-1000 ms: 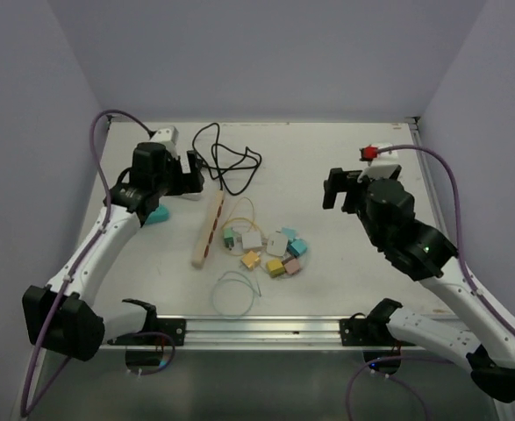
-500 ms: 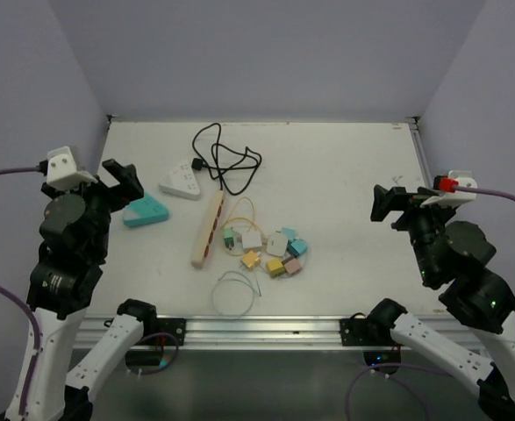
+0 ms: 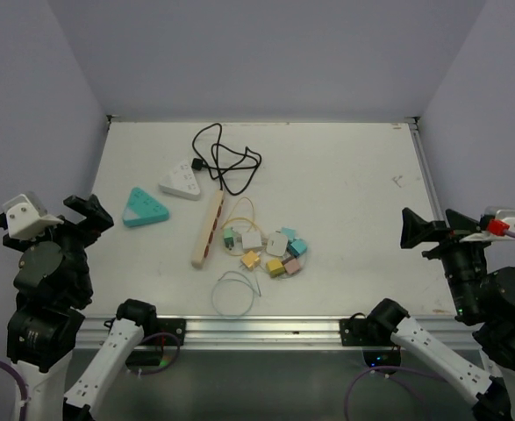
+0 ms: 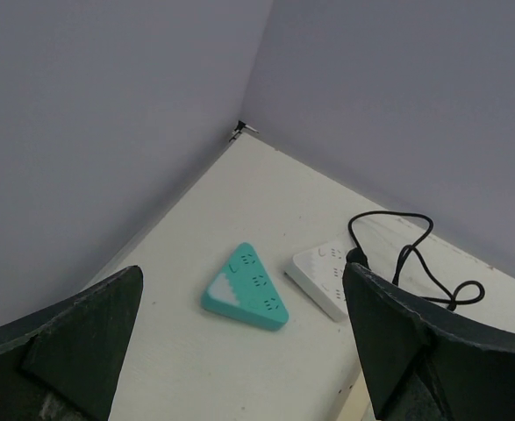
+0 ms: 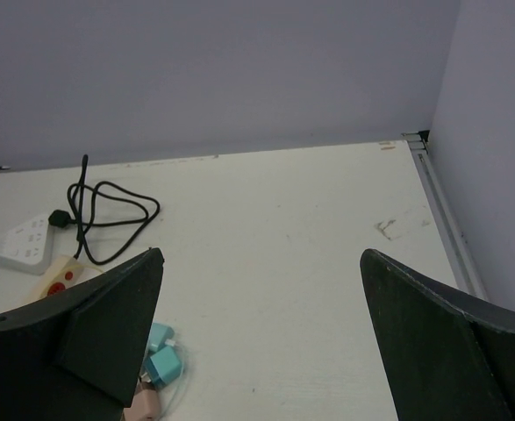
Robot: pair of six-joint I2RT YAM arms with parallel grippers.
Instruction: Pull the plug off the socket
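A black plug (image 3: 197, 164) with a coiled black cord (image 3: 231, 162) lies just beside a white triangular socket (image 3: 181, 180) at the back left of the table. My left gripper (image 3: 89, 213) is open and empty, raised near the left edge, well short of the socket. In the left wrist view the white socket (image 4: 320, 276) and plug (image 4: 355, 256) lie beyond the open left gripper (image 4: 242, 272). My right gripper (image 3: 419, 230) is open and empty at the right edge. The right wrist view shows the right gripper (image 5: 261, 254) open, with the plug (image 5: 58, 218) far left.
A teal triangular socket (image 3: 144, 208) lies left of a beige power strip (image 3: 209, 228). A cluster of small coloured chargers (image 3: 270, 250) and thin looped wires (image 3: 233, 291) sit mid-table. Walls close in on the left, back and right.
Both arms have drawn back from over the table to its near corners. The left gripper has left the white socket area. The plug and sockets have not moved.
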